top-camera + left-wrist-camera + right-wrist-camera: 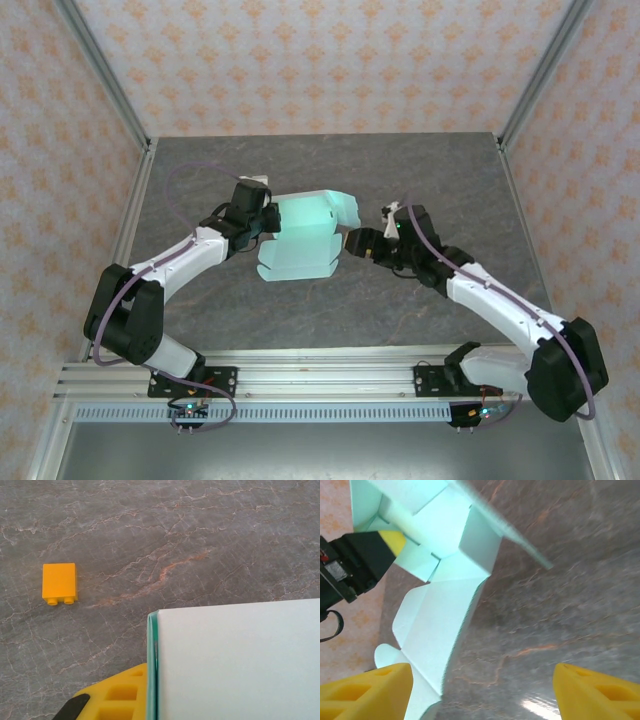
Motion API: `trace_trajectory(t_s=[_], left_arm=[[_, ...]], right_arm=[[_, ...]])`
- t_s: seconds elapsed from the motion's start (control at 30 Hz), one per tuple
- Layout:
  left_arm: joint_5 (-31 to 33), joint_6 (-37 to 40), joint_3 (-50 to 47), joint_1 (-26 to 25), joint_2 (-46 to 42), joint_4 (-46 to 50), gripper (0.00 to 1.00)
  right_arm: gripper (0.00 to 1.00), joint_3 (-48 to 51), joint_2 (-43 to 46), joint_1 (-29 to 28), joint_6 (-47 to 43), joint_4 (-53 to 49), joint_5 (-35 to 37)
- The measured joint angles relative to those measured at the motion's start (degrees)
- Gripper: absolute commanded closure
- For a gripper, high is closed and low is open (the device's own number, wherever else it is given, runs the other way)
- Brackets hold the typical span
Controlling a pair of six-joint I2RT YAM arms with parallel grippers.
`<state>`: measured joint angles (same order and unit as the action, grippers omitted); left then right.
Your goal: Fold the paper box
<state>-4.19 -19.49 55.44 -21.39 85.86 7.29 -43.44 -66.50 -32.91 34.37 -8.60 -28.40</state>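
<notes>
The left tool [262, 222] sits left of centre in the overhead view, closed on the left edge of the paper box [300, 235]. In its own wrist view one yellow finger [117, 697] shows at the bottom, pressed against the card's folded edge, and the paper box [235, 660] spreads over the lower right of the frame as a pale, plain panel. The right wrist view catches the same grip from the other side: the left tool [395, 540] at the upper left, its yellow tip on the card.

The right tool [355, 242] is just right of centre overhead, beside the box's right edge, with its jaws standing wide apart and holding nothing. Its two yellow fingers [367, 690] sit in the bottom corners of its wrist view. There the paper box [440, 610] runs from the upper left down to the lower-left finger; whether card and finger touch cannot be told.

The box is partly unfolded, mint-blue, with flaps and creases showing, over the middle of the grey veined desk [330, 310]. A small orange brick [59, 582] lies on the desk at the left of the left wrist view, well apart from the card.
</notes>
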Motion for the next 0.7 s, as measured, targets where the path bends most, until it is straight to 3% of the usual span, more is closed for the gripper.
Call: trace_trajectory(t_s=[0.13, 0.3, 0.4, 0.7], left_arm=[[0.0, 0.0, 0.0, 0.0, 0.0, 0.0, 0.99], [0.0, 0.0, 0.0, 0.0, 0.0, 0.0, 0.99], [0.0, 0.0, 0.0, 0.0, 0.0, 0.0, 0.99], [1.8, -0.7, 0.0, 0.0, -0.1, -0.3, 0.99]], right_arm=[[0.37, -0.6, -3.9, -3.3, 5.8, 4.4, 1.5], [0.69, -0.6, -8.5, -4.0, 13.2, 10.0, 3.1], [0.81, 0.4, -8.9, -4.2, 17.4, 14.5, 3.6], [0.96, 8.5, -8.8, -4.5, 29.7, 28.7, 6.2]])
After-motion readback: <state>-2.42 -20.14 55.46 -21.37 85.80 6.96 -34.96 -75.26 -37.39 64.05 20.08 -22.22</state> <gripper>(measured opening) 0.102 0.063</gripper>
